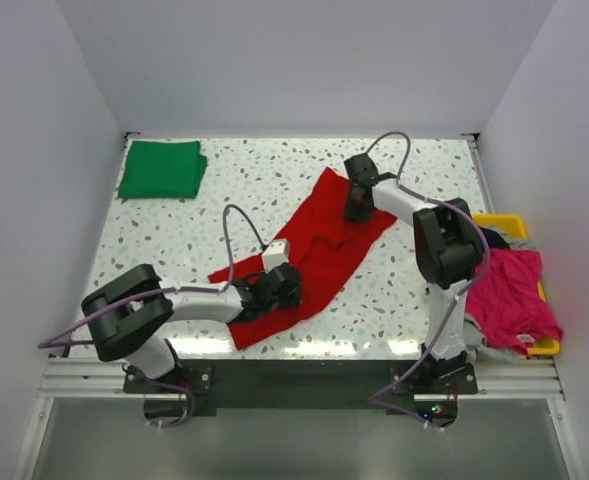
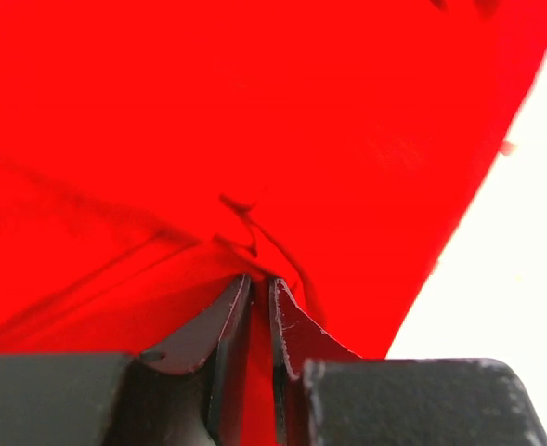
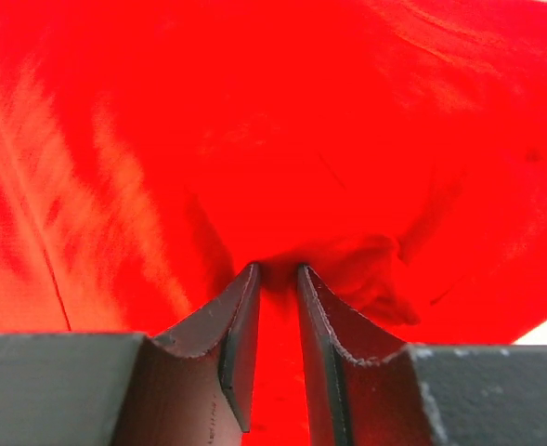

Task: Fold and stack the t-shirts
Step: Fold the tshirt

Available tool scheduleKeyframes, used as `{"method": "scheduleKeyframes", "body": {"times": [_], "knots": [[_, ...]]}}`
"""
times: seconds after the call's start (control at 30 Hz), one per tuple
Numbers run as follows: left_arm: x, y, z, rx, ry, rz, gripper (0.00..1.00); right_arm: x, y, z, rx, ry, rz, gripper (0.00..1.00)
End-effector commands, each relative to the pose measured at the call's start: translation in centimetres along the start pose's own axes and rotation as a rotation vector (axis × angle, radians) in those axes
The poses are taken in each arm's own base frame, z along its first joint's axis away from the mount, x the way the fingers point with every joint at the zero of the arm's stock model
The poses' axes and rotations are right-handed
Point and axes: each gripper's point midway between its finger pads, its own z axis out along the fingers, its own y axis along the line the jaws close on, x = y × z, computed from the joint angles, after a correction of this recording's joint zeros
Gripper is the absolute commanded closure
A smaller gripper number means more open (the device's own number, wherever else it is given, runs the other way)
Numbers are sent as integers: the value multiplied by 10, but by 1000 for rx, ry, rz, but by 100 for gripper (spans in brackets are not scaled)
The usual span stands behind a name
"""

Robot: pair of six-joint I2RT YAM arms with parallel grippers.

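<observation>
Right now the red t-shirt lies in the middle of the table. It is pulled slantwise into a long, rumpled band, its near end by the left arm and its far end toward the back right. The cloth is a bright, plain red, soft and matte, with shallow creases running along its length and one flap doubled over itself near the centre. The left gripper sits on the near end, and from its wrist view the two dark, curved fingers are drawn close together with a pinch of red cloth gathered between them, wrinkles fanning out from the tips. The right gripper is down on the far end, its fingers likewise narrowed on a small bunched fold of the same shirt. The green t-shirt rests at the far left corner, well apart, folded into a neat flat rectangle of deep green. The tabletop is white stone flecked with grey chips. At the right edge a yellow tray of hard plastic holds a loose magenta garment that spills over its rim.
</observation>
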Motion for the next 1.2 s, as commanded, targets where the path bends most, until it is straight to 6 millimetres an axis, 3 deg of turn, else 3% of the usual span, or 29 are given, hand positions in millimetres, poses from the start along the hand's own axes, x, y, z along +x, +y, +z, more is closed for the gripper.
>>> {"method": "scheduleKeyframes", "body": {"times": [0.0,0.13,0.17,0.2,0.3,0.37,0.43,0.47,0.5,0.57,0.6,0.67,0.73,0.8,0.9,1.07,1.17], "knots": [[33,1,6,-54,102,-4,80,9,12,27,-4,109,-75,73],[32,-38,16,31,136,-61,76,-14,39,50,-47,124,-118,72],[31,-45,19,49,143,-73,76,-33,54,49,-78,86,-117,72],[28,-60,23,84,150,-83,73,-29,57,61,-92,110,-127,72],[20,-91,29,157,167,-92,69,-48,77,71,-141,79,-135,71],[10,-101,32,191,167,-111,66,-68,91,67,-175,36,-131,71],[-4,-109,31,232,166,-131,61,-74,100,72,-203,28,-123,71],[-10,-108,30,236,159,-131,60,-87,108,67,-221,-5,-116,71],[-25,-106,24,234,121,-123,59,-89,115,63,-256,0,-114,70],[-35,-94,17,200,90,-98,54,-102,124,51,-297,-40,-106,69],[-49,-85,8,187,43,-80,53,-113,128,34,-319,-73,-105,69],[-52,-69,-1,143,28,-54,53,-118,130,24,-341,-97,-105,64],[-53,-48,-11,88,5,-29,57,-133,130,-3,-348,-154,-100,63],[-45,-29,-18,47,14,-25,59,-130,125,-10,-338,-158,-99,63],[-29,-16,-22,32,41,-16,64,-125,118,-23,-324,-168,-84,63],[-3,2,-25,-14,85,-16,71,-94,116,-31,-314,-157,-106,64],[13,10,-28,-30,112,-15,74,-76,116,-25,-297,-140,-120,64]]}}
